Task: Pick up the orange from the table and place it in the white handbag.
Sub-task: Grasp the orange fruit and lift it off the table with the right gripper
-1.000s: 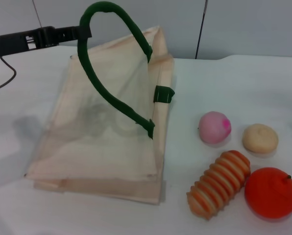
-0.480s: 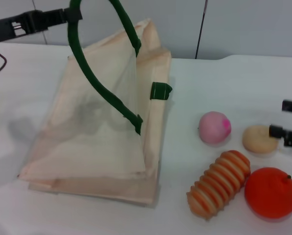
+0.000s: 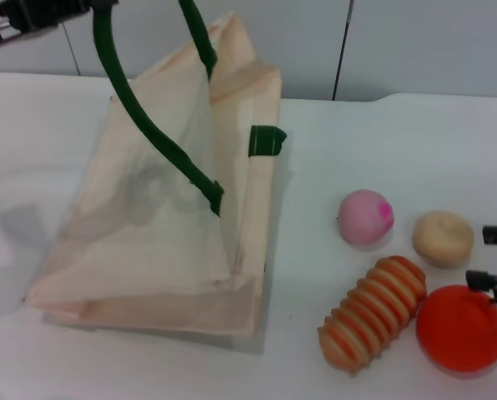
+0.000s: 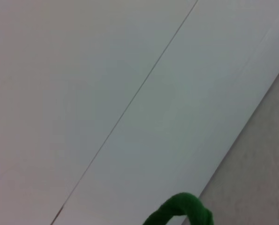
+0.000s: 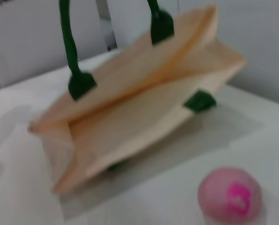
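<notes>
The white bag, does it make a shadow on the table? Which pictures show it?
Head view: yes, a soft grey shadow lies on the table to the left of the white handbag. Right wrist view: a darker band sits under the bag's raised edge, towards the pink ball. Left wrist view: only a bit of green handle, no shadow.

No readable text, labels, brands or numbers on anything in view
</notes>
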`<state>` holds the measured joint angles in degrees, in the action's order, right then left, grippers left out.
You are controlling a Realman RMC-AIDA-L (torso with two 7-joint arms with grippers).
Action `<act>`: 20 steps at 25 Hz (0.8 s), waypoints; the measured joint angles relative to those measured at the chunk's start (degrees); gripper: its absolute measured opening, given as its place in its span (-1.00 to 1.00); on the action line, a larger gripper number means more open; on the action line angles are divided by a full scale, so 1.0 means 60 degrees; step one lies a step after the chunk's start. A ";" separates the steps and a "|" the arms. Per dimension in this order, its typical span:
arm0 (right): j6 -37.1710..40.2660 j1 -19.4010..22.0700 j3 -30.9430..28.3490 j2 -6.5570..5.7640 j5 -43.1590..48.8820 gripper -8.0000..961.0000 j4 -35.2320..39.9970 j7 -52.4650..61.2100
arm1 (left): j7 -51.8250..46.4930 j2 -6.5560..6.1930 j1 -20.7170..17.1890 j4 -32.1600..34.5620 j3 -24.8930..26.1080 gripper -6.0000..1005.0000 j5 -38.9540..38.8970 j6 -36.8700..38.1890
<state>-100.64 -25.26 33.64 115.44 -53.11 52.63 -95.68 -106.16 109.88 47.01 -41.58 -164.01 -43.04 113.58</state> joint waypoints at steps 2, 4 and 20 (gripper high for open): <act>-0.0056 -0.0100 0.0026 0.0007 0.0618 0.71 0.0033 0.0205 | -0.0087 -0.0023 -0.0024 0.0000 0.0000 -0.75 -0.0215 0.0035; -0.0072 -0.0147 0.0031 0.0014 0.0825 0.71 0.0034 0.0271 | -0.0111 -0.0031 -0.0052 -0.0006 0.0001 -0.75 -0.0296 0.0038; -0.0307 -0.0597 0.0765 0.0077 0.2020 0.67 -0.0118 0.0810 | -0.0203 -0.0063 -0.0076 -0.0015 0.0000 -0.75 -0.0484 0.0038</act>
<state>-102.48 -28.85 38.23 115.90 -41.00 51.93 -90.83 -107.37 109.51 46.55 -41.66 -164.01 -45.94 113.81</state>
